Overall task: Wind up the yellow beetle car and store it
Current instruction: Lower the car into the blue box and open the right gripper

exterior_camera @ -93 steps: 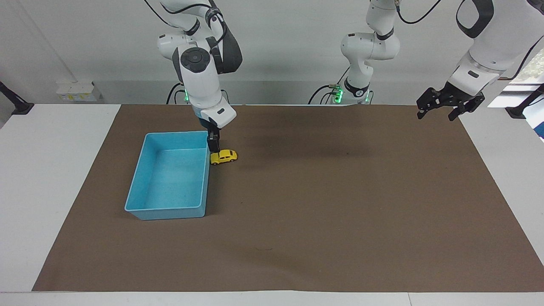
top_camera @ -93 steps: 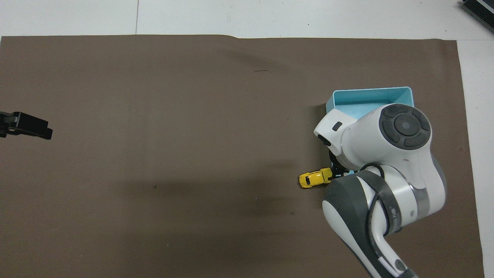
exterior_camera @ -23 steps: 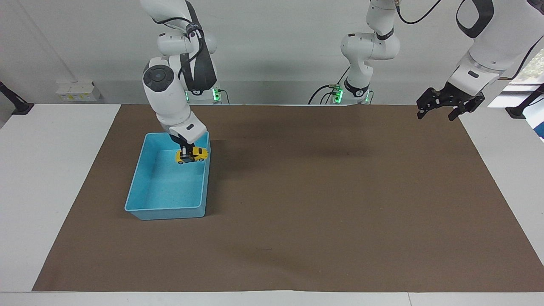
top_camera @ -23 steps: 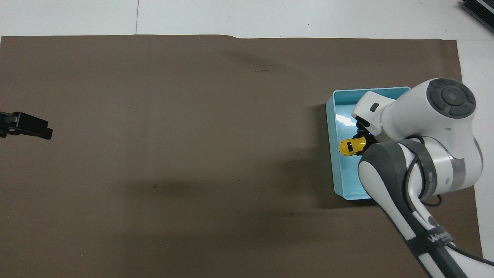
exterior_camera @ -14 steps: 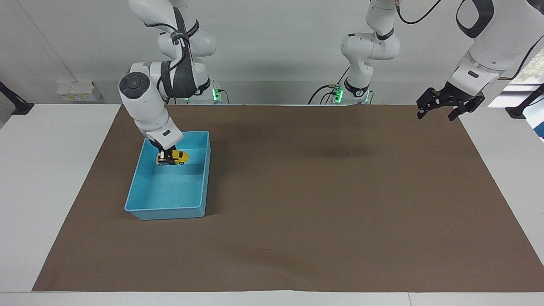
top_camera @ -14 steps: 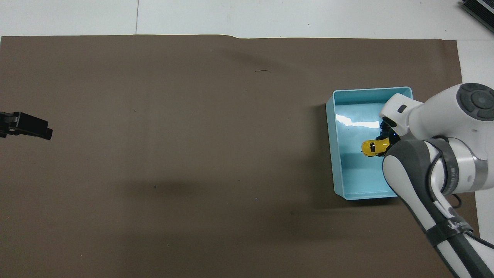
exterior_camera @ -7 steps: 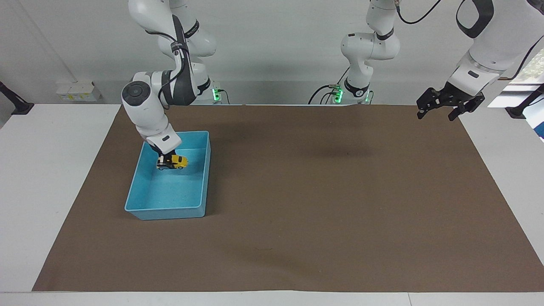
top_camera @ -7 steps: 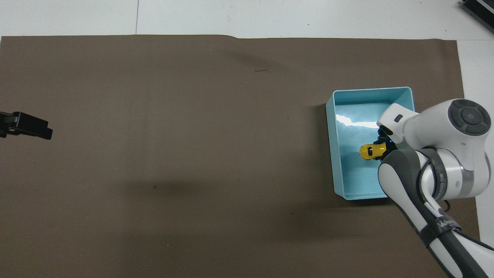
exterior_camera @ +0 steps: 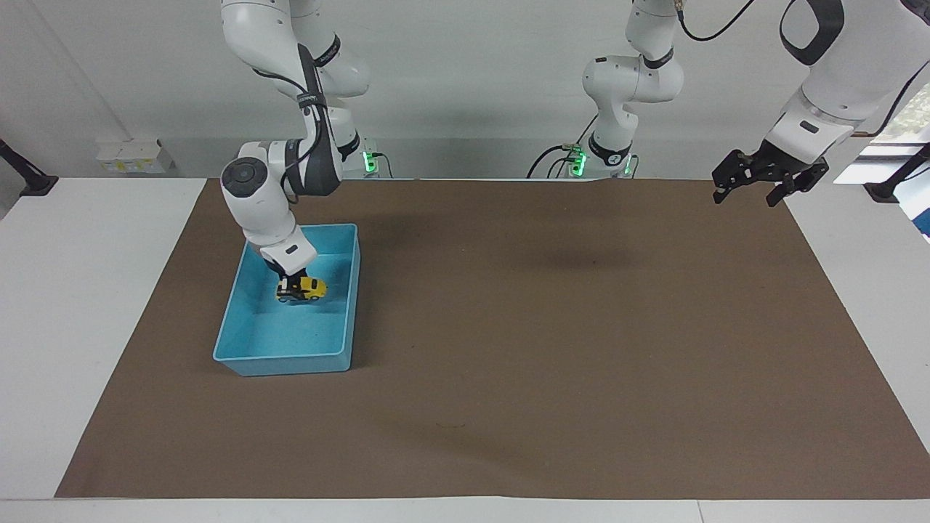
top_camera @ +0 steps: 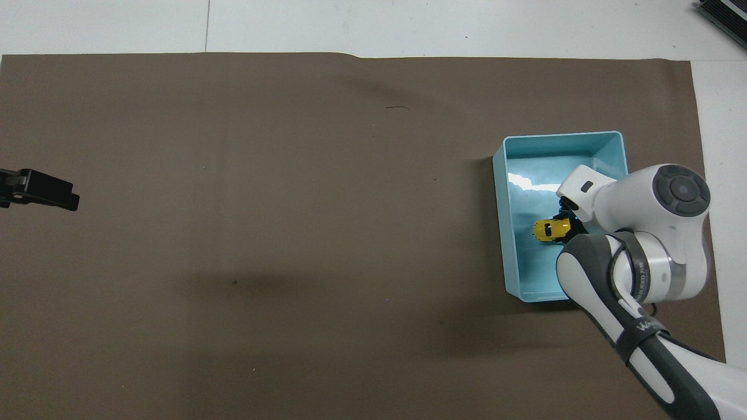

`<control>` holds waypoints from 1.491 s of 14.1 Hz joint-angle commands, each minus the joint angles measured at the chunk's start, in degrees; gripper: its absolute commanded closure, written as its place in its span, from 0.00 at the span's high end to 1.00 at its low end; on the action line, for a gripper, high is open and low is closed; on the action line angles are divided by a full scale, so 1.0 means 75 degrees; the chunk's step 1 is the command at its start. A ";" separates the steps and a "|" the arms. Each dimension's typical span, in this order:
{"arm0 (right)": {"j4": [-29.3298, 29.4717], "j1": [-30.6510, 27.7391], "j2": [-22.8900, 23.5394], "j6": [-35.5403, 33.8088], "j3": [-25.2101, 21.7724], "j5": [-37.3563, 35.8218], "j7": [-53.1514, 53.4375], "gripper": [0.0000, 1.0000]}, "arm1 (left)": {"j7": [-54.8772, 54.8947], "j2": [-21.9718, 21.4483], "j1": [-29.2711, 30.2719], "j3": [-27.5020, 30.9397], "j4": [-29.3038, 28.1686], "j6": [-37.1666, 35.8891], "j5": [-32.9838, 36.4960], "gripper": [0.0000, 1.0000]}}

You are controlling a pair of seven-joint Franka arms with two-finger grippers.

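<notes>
The right gripper (exterior_camera: 292, 282) is clenched on the yellow beetle car (exterior_camera: 304, 289), low inside the blue bin (exterior_camera: 247, 341); possibly touching its floor. The left gripper (exterior_camera: 751, 181) waits with jaws released, well apart from the bin. Writing on the right arm's strap is unreadable.

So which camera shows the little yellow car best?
The facing view. There the yellow car shows from the side, low inside the blue bin, with the right gripper shut on one end. The overhead view shows only its roof, and the arm hides one end.

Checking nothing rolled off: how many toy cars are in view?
1: the yellow beetle car, held by the right gripper inside the blue bin. None seen elsewhere.
</notes>
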 commanded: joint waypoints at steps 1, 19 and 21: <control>-0.0092 -0.0115 0.0211 0.0368 0.0059 -0.0089 -0.0158 0.00 | -0.0067 -0.0049 0.0063 -0.0052 -0.0036 0.0000 0.0124 1.00; 0.1733 -0.0033 -0.0608 -0.2488 0.0094 0.0602 0.2756 1.00 | -0.0068 -0.0049 0.0063 -0.0052 -0.0036 0.0000 0.0124 1.00; 0.2365 0.0002 -0.0608 -0.3038 0.0129 0.0603 0.3518 1.00 | -0.0079 -0.0049 0.0063 -0.0052 -0.0036 0.0000 0.0124 1.00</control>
